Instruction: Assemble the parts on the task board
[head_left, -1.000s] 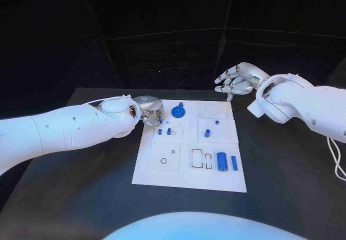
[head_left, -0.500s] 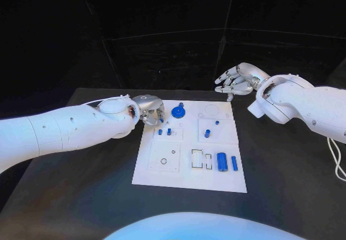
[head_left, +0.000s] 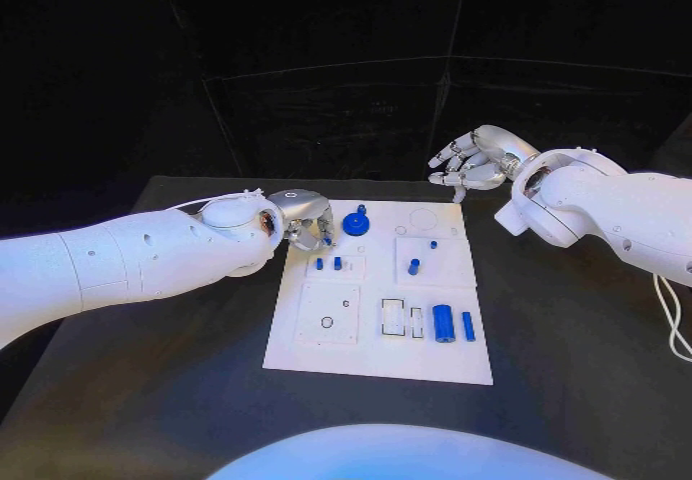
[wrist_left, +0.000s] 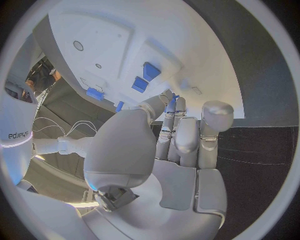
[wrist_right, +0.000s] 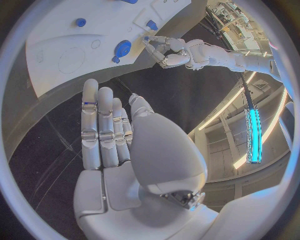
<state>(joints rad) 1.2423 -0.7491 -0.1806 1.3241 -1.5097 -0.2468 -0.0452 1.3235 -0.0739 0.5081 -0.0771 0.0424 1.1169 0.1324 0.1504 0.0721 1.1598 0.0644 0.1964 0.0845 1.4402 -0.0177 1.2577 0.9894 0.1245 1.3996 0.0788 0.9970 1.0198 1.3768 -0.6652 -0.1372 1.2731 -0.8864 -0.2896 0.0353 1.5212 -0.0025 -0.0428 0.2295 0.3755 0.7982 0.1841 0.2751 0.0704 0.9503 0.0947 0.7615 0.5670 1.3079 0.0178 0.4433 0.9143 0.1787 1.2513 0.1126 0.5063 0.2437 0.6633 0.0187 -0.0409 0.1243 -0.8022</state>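
Task board (head_left: 378, 345) lies centre frame on black surface (head_left: 144, 400). Blue parts: round piece (head_left: 356, 226) upper centre, two cylinders (head_left: 444, 323) lower right. Left hand (head_left: 304, 222) at board's upper-left edge, fingertips pinched together; blue speck between them, held part uncertain. Right hand (head_left: 473, 165) raised beyond far edge, fingers loosely spread, empty. Risk: misaligned descent may tip nearby small pegs (head_left: 329, 264). Open room: surface both sides of board.
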